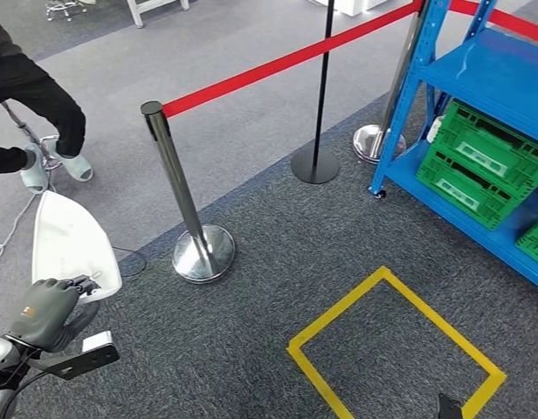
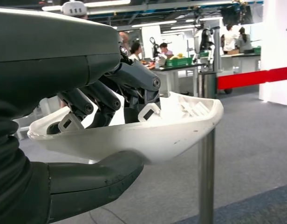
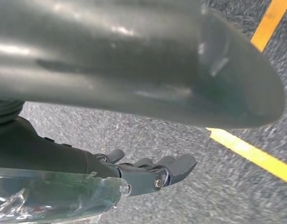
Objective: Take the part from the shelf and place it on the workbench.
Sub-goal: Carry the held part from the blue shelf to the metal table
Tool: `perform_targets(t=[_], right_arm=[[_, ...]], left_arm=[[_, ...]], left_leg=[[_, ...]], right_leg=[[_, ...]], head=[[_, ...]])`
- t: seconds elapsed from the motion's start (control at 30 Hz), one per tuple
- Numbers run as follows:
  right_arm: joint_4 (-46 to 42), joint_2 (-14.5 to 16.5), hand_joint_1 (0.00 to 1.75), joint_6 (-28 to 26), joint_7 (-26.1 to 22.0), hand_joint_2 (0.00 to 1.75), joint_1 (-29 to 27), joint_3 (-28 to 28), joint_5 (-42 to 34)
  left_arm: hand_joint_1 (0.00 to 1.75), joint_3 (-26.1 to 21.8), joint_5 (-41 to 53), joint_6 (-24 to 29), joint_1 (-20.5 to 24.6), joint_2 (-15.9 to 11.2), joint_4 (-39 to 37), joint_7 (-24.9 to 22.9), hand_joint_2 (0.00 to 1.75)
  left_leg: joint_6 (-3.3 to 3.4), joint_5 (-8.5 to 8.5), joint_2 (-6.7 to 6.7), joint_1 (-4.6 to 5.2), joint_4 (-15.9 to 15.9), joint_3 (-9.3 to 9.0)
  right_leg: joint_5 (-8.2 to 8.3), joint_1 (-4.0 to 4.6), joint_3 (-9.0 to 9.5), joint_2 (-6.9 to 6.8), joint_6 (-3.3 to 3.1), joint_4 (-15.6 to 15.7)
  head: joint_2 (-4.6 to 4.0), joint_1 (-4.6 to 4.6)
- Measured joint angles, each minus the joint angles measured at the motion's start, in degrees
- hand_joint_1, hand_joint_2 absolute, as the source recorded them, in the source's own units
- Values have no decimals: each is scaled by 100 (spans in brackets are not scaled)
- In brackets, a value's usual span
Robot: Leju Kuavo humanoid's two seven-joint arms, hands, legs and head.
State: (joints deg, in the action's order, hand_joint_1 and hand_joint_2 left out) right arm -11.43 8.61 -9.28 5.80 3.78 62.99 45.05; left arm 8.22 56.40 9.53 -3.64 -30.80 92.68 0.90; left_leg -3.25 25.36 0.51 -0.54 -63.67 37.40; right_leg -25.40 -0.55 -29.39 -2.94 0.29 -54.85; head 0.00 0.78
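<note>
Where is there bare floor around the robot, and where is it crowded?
Bare carpet lies inside the yellow tape square and between it and the chrome post. Crowded: the blue shelf with green crates, the red belt line, and near the person. The left hand holds the white part.

Crates point(image 1: 480, 161) on shelf point(image 1: 497, 74), right.

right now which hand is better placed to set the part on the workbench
Left. The left hand already grips the white part, fingers over its rim. The right hand holds nothing over the carpet.
</note>
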Motion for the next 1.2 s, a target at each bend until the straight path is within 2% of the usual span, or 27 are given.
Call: perform_targets(t=[0.07, 0.1, 0.13, 0.17, 0.2, 0.23, 0.3, 0.37, 0.4, 0.43, 0.47, 0.5, 0.53, 0.57, 0.63, 0.7, 0.77, 0.83, 0.87, 0.9, 0.93, 0.97, 1.0, 1.07, 1.1, 1.13, 1.2], right_arm=[[-1, -3, 0, 33, -10, 0, 4, -5, 9], [-2, -4, 0, 49, -17, 0, 2, -7, 15], [-2, -6, 0, 61, -24, 0, -1, -9, 21], [-2, -6, 0, 65, -25, 0, -2, -9, 28], [-2, -8, 0, 67, -15, 0, 1, -9, 37], [-2, -8, 0, 69, 2, 0, 1, -11, 48], [-1, -9, 0, 76, 63, 0, -7, -18, 79], [0, -12, 0, 84, 108, 0, -35, -22, 104], [0, -15, 0, 84, 114, 0, -50, -22, 110], [0, -16, 0, 85, 116, 0, -60, -22, 113], [0, -17, 0, 86, 116, 0, -65, -22, 114], [0, -17, 0, 86, 116, 0, -65, -23, 115], [0, -17, 0, 87, 115, 0, -64, -23, 115], [0, -17, 0, 87, 115, 0, -63, -25, 116], [0, -17, 0, 88, 119, 0, -57, -26, 116], [0, -16, 0, 90, 121, 0, -47, -27, 117], [-1, -18, 0, 92, 106, 0, -39, -27, 120], [-2, -26, 0, 97, 70, 0, -40, -27, 123], [-2, -31, 0, 103, 47, 0, -44, -27, 125], [-2, -35, 0, 111, 25, 0, -47, -27, 126], [-2, -38, 0, 125, 4, 0, -45, -27, 126], [-2, -42, 0, 139, -16, 0, -40, -27, 126], [-2, -44, 0, 149, -32, 0, -33, -27, 125], [-2, -51, 0, 164, -57, 0, -20, -27, 123], [-3, -56, 0, 168, -65, 0, -18, -27, 122], [-3, -61, 0, 172, -70, 0, -19, -27, 120], [-3, -65, 0, 174, -71, 0, -20, -26, 117]], left_arm=[[175, -2, 5, 0, 28, 5, 1, 0, 175], [175, -2, 10, 1, 44, 15, 1, 0, 175], [175, -2, 16, 1, 55, 27, -1, -1, 175], [175, -1, 25, 1, 57, 40, -1, -1, 175], [175, 0, 36, 3, 38, 49, 1, -1, 175], [175, 1, 48, 7, 23, 54, 5, -1, 175], [175, 3, 72, 21, -6, 66, 14, -2, 175], [175, 7, 89, 31, -38, 83, 16, -2, 175], [175, 8, 95, 32, -63, 90, 17, -2, 175], [175, 8, 98, 33, -87, 97, 17, -2, 175], [175, 8, 99, 33, -106, 103, 17, -2, 175], [175, 8, 98, 33, -117, 107, 19, -2, 175], [175, 8, 98, 35, -123, 109, 22, -2, 175], [175, 8, 98, 37, -123, 110, 26, -3, 175], [175, 5, 98, 44, -133, 111, 41, -4, 175], [175, 1, 98, 48, -163, 109, 51, -4, 175], [175, -7, 98, 47, -173, 101, 56, -4, 175], [175, -10, 98, 44, -152, 108, 58, -4, 175], [175, -10, 98, 42, -147, 119, 58, -4, 175], [175, -9, 98, 39, -151, 130, 58, -4, 175], [175, -8, 98, 37, -159, 138, 58, -4, 175], [175, -8, 98, 34, -165, 142, 58, -4, 175], [175, -8, 97, 31, -167, 144, 58, -4, 175], [175, -10, 93, 13, -159, 143, 61, -4, 175], [175, -11, 90, 3, -153, 145, 64, -4, 175], [175, -12, 87, -7, -150, 145, 70, -4, 175], [175, -17, 83, -15, -164, 142, 80, -4, 175]], left_leg=[[53, -269, 342, 48, 799, -473], [81, -315, 458, 69, 1042, -607], [103, -317, 491, 87, 1152, -657], [128, -315, 404, 90, 1187, -651], [154, -330, 328, 84, 1201, -645], [179, -342, 255, 74, 1213, -649], [230, -359, 112, 52, 1232, -661], [255, -358, -39, 52, 1232, -662], [258, -356, -121, 50, 1232, -667], [259, -355, -204, 44, 1232, -676], [254, -352, -287, 34, 1231, -690], [241, -347, -372, 19, 1231, -708], [218, -341, -450, 9, 1227, -720], [190, -336, -519, 1, 1218, -720], [116, -354, -651, -16, 1229, -694], [49, -385, -752, -42, 1258, -666], [7, -243, -580, -25, 1049, -551], [-23, 155, -277, -2, 309, -188], [-36, 349, -202, -2, -141, 35], [-44, 461, -164, -4, -481, 204], [-45, 455, -148, -4, -606, 268], [-40, 333, -130, -4, -479, 204], [-31, 134, -80, -3, -134, 18], [-4, -222, 263, 14, 769, -491], [14, -313, 396, 26, 1078, -669], [35, -342, 482, 39, 1242, -759], [88, -352, 342, 56, 1284, -757]], right_leg=[[-32, 34, 43, -111, 37, 10], [-43, 53, 62, -170, 65, 19], [-53, 69, 78, -237, 92, 29], [-60, 68, 94, -309, 118, 43], [-85, 62, 104, -307, 147, 40], [-160, 54, 80, -221, 170, -39], [-478, 45, -174, 88, 197, -602], [-824, 54, -608, 256, 194, -1467], [-876, 57, -767, 280, 192, -1740], [-798, 58, -816, 290, 187, -1764], [-611, 54, -747, 310, 182, -1544], [-359, 45, -577, 369, 179, -1135], [-137, 28, -378, 516, 180, -681], [7, 8, -209, 652, 180, -313], [78, -2, -55, 805, 156, 2], [91, 8, -29, 676, 87, 35], [117, -2, -12, 536, 24, 75], [124, 6, -10, 385, -10, 99], [121, 15, -13, 302, -19, 101], [117, 21, -13, 221, -25, 102], [111, 25, -11, 145, -27, 102], [103, 27, -3, 72, -25, 104], [94, 27, 13, 5, -19, 108], [57, 49, 57, -112, 17, 103], [41, 65, 81, -163, 45, 106], [25, 80, 101, -222, 73, 108], [4, 77, 142, -361, 126, 134]], head=[[0, 5], [0, 5], [0, 8], [0, 6], [0, 2], [0, -1], [0, -17], [0, -27], [0, -27], [0, -27], [0, -26], [0, -27], [0, -28], [0, -25], [0, -22], [0, -21], [0, 2], [0, 29], [0, 34], [0, 33], [0, 34], [0, 34], [0, 34], [0, 38], [0, 34], [0, 34], [0, 21]])
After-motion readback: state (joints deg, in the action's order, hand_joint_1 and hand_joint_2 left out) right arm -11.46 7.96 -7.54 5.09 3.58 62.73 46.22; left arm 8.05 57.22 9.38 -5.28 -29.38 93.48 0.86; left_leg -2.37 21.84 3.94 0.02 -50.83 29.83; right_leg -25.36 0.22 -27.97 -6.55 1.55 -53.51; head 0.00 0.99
